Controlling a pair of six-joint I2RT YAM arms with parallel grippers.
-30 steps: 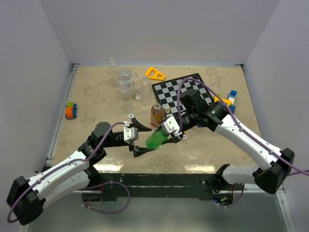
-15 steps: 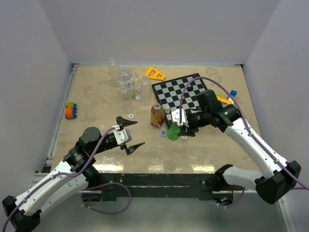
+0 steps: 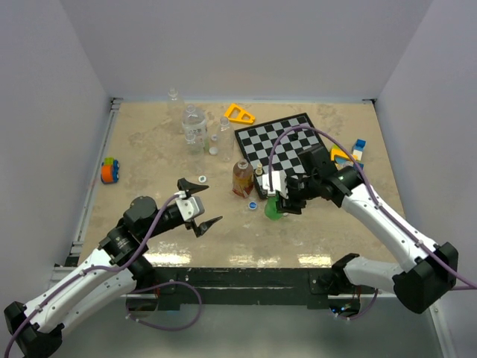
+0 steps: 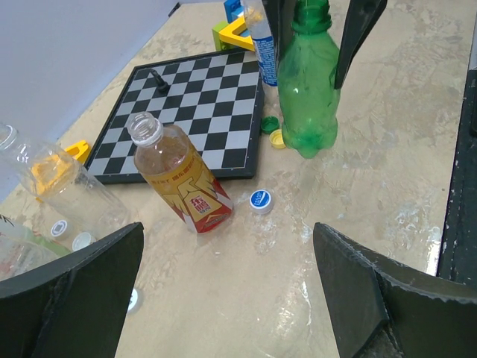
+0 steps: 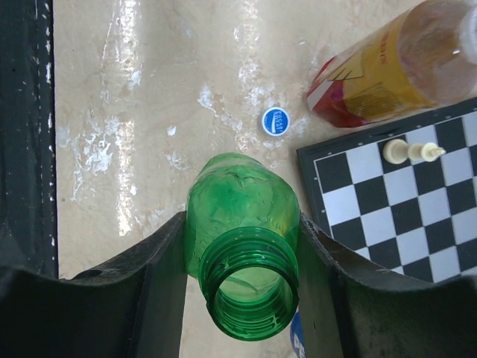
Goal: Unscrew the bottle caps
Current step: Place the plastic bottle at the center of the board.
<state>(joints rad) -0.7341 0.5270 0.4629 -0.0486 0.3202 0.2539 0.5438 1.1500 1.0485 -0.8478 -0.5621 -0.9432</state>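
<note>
Beige surface point(image 3: 149, 149) lies below the green bottle point(image 5: 240, 216), upright, neck open, clamped in the right hand point(image 3: 277, 201). We see the left hand point(image 3: 212, 200) spread and empty, well apart. We judge this bottle finished; next, we release it and seek any capped bottle.

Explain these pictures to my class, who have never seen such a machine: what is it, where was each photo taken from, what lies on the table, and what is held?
These are two robot arms bolted to a table, each ending in a two-finger gripper. One picture looks down from above; the other two come from cameras on the wrists. The right gripper clamps an upright green bottle with no cap. The left gripper is open and empty. On the table are an amber bottle, a chessboard and clear bottles; a blue cap, a green cap and a yellow cap lie loose.
</note>
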